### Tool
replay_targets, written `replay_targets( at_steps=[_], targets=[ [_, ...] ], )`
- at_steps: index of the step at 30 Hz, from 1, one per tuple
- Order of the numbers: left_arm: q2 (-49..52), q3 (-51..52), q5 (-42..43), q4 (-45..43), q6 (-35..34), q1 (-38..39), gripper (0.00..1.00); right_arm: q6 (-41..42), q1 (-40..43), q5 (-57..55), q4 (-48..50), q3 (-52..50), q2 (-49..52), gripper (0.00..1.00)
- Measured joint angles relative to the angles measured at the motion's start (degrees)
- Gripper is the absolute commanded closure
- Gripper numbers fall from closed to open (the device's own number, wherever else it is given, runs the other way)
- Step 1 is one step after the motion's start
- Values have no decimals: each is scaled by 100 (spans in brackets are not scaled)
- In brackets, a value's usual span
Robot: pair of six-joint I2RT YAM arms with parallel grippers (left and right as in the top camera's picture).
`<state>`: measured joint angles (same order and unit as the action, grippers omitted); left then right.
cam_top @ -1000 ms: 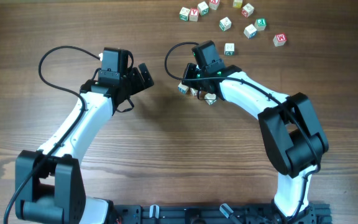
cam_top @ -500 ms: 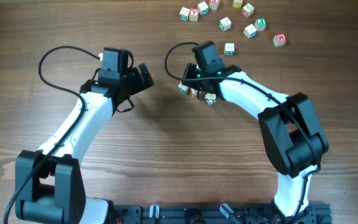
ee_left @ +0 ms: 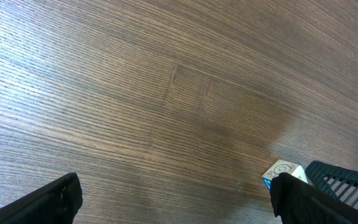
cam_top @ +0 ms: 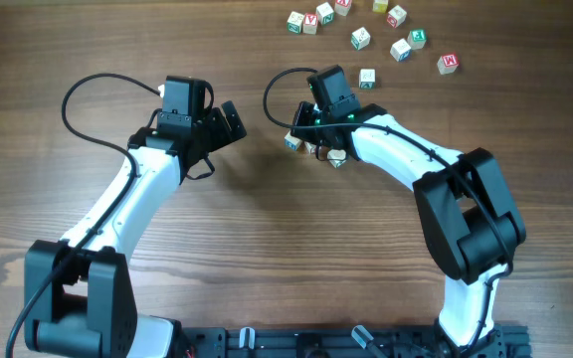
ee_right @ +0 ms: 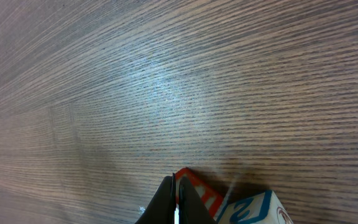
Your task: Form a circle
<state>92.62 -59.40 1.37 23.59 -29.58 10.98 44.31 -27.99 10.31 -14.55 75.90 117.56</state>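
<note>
Much of the circle (cam_top: 315,149) is hidden in the overhead view under the right wrist. Only three small white cubes peek out, spaced a little apart around the right gripper, and their letters are too small to read. The right wrist view cuts off a red cube (ee_right: 199,188) and a blue-printed one at its bottom edge. The right gripper (ee_right: 174,185) sits at the circle, fingers pressed together on nothing; whether they touch the red cube is unclear. The left gripper (ee_left: 176,186) hangs left of the circle, spread wide and empty. Loose cubes (cam_top: 360,38) lie well beyond the circle on the table (cam_top: 267,249).
</note>
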Motion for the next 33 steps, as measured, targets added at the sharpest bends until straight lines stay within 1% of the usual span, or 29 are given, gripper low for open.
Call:
replay_targets(
  at_steps=[33],
  targets=[
    [0, 0, 0, 0, 0, 0, 0, 42, 0, 0, -66, 0, 0, 95]
  ],
)
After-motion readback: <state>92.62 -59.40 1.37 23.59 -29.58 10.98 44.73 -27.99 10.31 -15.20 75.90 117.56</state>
